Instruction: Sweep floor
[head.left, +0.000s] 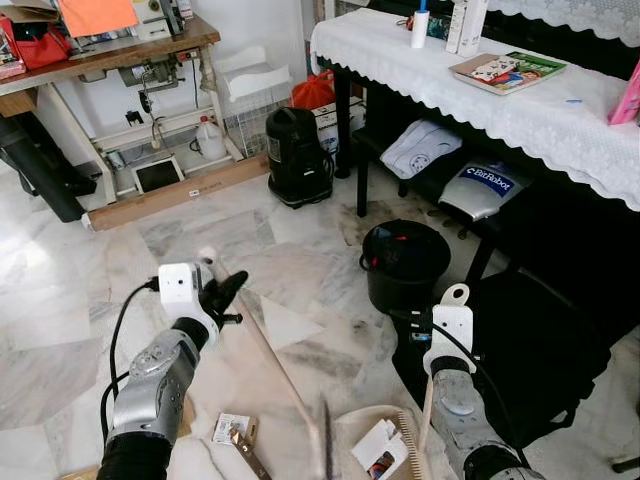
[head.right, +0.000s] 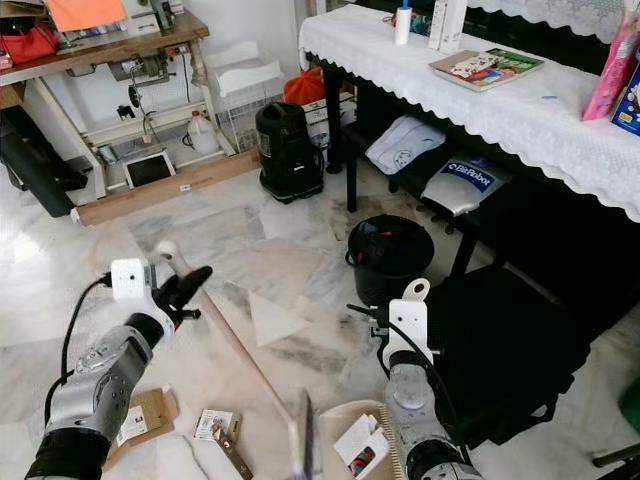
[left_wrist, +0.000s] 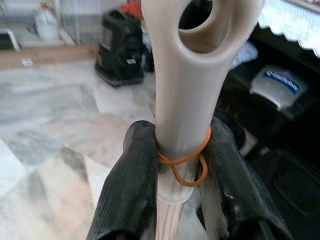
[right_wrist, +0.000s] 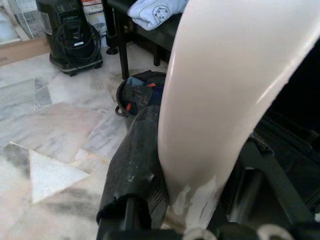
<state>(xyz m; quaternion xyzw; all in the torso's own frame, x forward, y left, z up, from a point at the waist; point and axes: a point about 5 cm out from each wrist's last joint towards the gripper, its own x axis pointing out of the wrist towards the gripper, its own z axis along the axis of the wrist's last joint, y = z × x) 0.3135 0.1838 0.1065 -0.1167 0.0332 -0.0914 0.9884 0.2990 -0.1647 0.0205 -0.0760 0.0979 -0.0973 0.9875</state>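
My left hand (head.left: 222, 296), lower left, is clamped on the cream broom handle (left_wrist: 186, 100), which slants down across the grey-veined marble floor (head.left: 60, 300) toward bottom centre. Behind, upper left, stands a wooden sewing counter (head.left: 110, 52); at top centre, a black vacuum canister (head.left: 297, 155). A black bucket (head.left: 403, 262) sits mid-frame. My right hand (right_wrist: 180, 190), lower right, grips the pale dustpan handle (head.left: 455, 322). A lace-covered counter (head.left: 520, 110) fills the upper right.
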